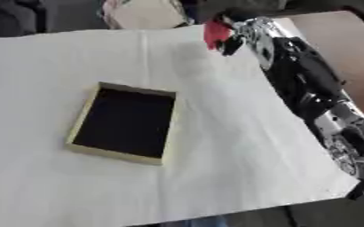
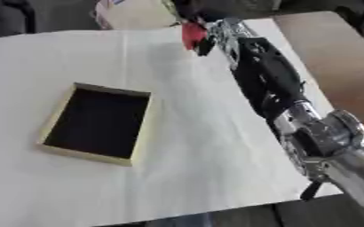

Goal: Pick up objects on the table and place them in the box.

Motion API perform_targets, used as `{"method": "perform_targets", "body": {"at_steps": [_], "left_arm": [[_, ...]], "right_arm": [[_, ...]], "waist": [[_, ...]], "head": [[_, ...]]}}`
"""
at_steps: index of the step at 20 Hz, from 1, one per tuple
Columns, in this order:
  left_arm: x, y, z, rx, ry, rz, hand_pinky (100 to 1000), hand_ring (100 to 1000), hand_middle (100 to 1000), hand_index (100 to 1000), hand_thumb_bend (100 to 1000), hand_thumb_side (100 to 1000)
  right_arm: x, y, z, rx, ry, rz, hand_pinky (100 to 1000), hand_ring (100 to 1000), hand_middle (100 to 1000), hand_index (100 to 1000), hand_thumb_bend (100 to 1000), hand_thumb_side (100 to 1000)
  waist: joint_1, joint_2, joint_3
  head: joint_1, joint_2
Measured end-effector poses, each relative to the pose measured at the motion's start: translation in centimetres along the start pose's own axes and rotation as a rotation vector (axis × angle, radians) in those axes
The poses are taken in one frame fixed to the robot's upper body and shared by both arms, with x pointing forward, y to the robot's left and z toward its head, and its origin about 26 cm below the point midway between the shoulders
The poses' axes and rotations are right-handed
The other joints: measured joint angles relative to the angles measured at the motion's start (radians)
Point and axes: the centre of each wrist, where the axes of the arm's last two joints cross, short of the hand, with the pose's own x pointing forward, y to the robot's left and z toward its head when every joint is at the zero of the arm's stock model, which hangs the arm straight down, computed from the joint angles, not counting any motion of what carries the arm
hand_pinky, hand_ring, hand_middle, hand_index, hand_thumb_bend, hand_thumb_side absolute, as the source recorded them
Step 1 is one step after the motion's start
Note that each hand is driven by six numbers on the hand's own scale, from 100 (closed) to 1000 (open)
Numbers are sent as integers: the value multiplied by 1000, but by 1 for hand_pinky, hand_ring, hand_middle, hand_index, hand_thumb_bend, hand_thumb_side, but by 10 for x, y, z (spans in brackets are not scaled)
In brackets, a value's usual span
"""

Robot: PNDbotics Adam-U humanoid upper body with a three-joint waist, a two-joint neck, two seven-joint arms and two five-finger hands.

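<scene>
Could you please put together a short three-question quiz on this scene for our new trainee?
1. True or false: the shallow tan box with the dark inside already holds something.
2. Which hand is at the small red object near the table's far edge?
A. the left hand
B. the right hand
C. a person's hand
3. Fill in: the box lies on a ____ tablecloth.

Key:
1. False; its dark inside shows nothing in it.
2. B; the right hand reaches across to the red object, though whether the fingers close on it cannot be told. The left hand is out of view.
3. white
</scene>
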Motion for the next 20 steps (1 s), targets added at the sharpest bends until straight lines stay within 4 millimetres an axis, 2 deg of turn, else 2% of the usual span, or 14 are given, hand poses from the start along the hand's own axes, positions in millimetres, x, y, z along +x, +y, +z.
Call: {"method": "perform_targets", "body": {"at_steps": [8,11,15,20], "left_arm": [[0,0,1,-1,4,-1,820,606,624,815,213,460],[0,0,1,-1,5,-1,820,606,624,815,213,460],[-1,0,2,0,9,0,820,605,624,815,212,460],[-1,0,4,4,14,2,820,605,624,815,212,460]], "right_arm": [[82,-24,9,-1,-375,150,873,915,896,803,100,100],[110,-25,17,20,-504,181,867,912,892,802,100,100],[139,-19,27,62,-628,190,855,906,885,802,100,100],[163,5,32,141,-716,178,834,896,871,797,100,100]], "waist": [[1,-3,4],[1,-5,7],[2,-7,6],[3,-12,1]], "head": [[-4,5],[-5,6],[-5,6],[-5,6]]}}
